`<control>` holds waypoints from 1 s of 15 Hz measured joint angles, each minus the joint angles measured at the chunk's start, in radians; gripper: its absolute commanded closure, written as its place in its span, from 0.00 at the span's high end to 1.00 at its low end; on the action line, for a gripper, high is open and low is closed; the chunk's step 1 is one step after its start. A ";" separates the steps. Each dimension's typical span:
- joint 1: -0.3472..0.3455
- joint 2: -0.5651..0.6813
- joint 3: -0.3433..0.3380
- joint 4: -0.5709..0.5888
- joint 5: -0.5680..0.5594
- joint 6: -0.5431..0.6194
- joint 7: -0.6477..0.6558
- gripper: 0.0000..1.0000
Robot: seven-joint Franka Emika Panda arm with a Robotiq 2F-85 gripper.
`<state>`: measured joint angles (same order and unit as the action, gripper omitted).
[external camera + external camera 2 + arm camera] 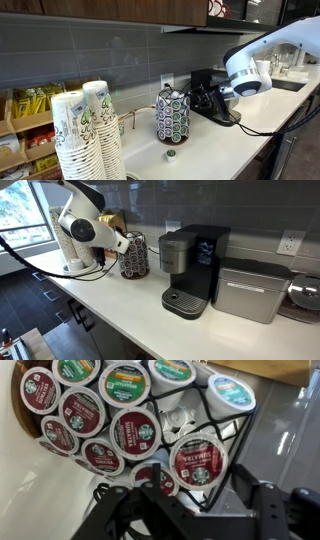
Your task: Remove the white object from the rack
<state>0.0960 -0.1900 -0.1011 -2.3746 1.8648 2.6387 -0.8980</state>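
The rack (pixel 172 116) is an upright wire carousel of round coffee pods on the white counter; it also shows in an exterior view (pixel 133 256) and fills the wrist view (pixel 120 430). In the wrist view a pale, whitish-topped pod (pixel 232 392) sits in the rack at the upper right, beside an empty wire slot (pixel 176 422). My gripper (pixel 195 500) is open and empty, its dark fingers on either side of a red-topped pod (pixel 196 461). In both exterior views the gripper (pixel 210 100) (pixel 119 250) is level with the rack, close beside it.
A small green-topped pod (pixel 171 153) lies on the counter in front of the rack. Stacked paper cups (pixel 82 135) and a wooden shelf of yellow packets (pixel 30 120) stand to one side. A black coffee machine (pixel 190 270) and a grey box (pixel 248 290) stand beyond the rack.
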 measured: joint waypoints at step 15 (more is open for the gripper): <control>-0.008 0.019 -0.022 -0.003 0.070 -0.026 0.002 0.66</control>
<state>0.0877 -0.1706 -0.1231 -2.3776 1.9350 2.6126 -0.8965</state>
